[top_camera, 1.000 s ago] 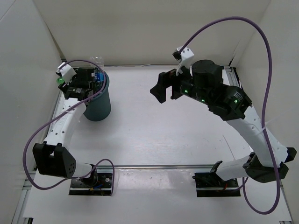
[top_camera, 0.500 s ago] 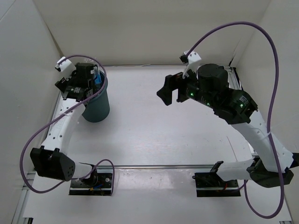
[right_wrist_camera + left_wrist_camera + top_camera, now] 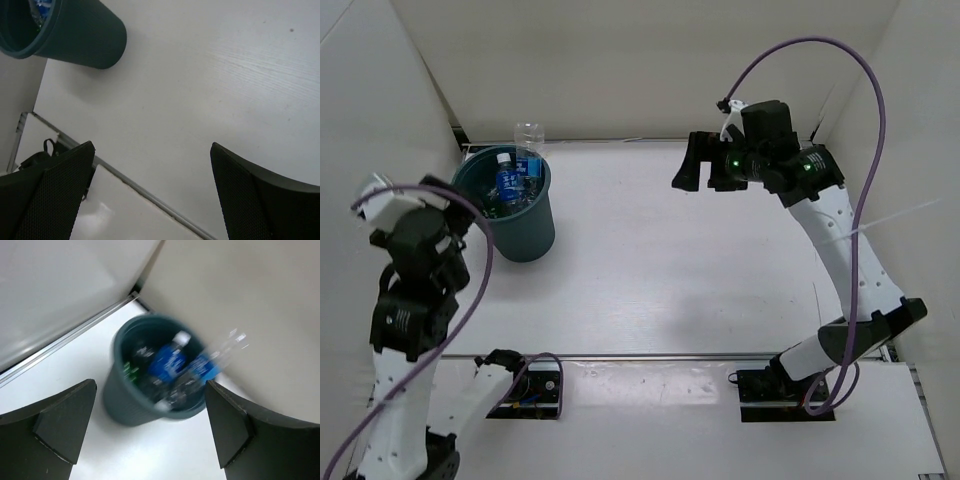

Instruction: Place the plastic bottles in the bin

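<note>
Lately changed: left gripper (image 3: pixel 150 385) has come off the mouth of the bin (image 3: pixel 525 232), which it was covering half a second ago, and has drawn back and up toward its own base. The right gripper (image 3: pixel 151 145) has swung lower. Judged meaning: a drop has been made, and no bottle shows on the table (image 3: pixel 660 260) in these views, so the task looks at or near its end.

Item, left gripper: jaws spread wide, nothing between them. The bin stands below and just ahead of it, upright.

Item, right gripper: jaws likewise wide apart and bare. The bin lies well away, off to its far left.

Item, bin: round, tapered, dark teal-grey, rolled rim. It holds several blue-labelled bottles (image 3: pixel 510 185) with white caps, piled to the rim. One clear bottle (image 3: pixel 528 135) stands proud of the far edge. The left wrist view is blurred.
</note>
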Available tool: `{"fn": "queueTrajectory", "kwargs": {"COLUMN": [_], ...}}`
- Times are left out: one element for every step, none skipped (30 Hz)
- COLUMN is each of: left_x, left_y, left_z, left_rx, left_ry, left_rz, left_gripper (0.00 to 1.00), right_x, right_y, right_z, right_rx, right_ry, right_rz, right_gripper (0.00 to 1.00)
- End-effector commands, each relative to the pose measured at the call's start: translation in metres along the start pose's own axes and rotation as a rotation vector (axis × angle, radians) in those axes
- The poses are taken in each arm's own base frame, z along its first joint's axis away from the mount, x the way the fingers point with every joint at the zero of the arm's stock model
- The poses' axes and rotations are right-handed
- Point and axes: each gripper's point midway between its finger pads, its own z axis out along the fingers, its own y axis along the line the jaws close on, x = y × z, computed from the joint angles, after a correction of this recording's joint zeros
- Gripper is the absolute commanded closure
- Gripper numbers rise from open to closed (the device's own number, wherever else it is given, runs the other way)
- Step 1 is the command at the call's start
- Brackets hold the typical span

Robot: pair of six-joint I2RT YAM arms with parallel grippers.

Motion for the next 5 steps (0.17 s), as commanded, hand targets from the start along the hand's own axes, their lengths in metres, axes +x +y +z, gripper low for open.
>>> {"fn": "queueTrajectory", "kwargs": {"left_x": [0.059, 0.071, 0.077, 0.081, 0.087], "left_y": [0.039, 0.054, 0.063, 0.074, 0.086], "left_z": [-0.005, -0.009, -0.011, -0.013, -0.015], "left_rx": [-0.061, -0.075, -0.090, -0.119, -0.149], "left_ry": [0.127, 0.129, 0.134, 0.127, 0.118], "left_rz": [0.117, 0.127, 0.140, 0.154, 0.149], "left_gripper": [0.00, 0.00, 0.00, 0.00, 0.00], "right_x": [0.000, -0.002, 0.000, 0.002, 0.005], "right_y": [0.025, 0.022, 0.017, 0.014, 0.011], "right_z": [-0.025, -0.025, -0.023, -0.023, -0.023], "right_rx": [-0.135, -0.128, -0.118, -0.104, -0.089], "right_ry": [-0.034, -0.038, -0.031, -0.026, -0.016], "right_rz": [-0.008, -0.003, 0.019, 0.014, 0.019], "right_gripper": [0.00, 0.00, 0.00, 0.00, 0.00]}}
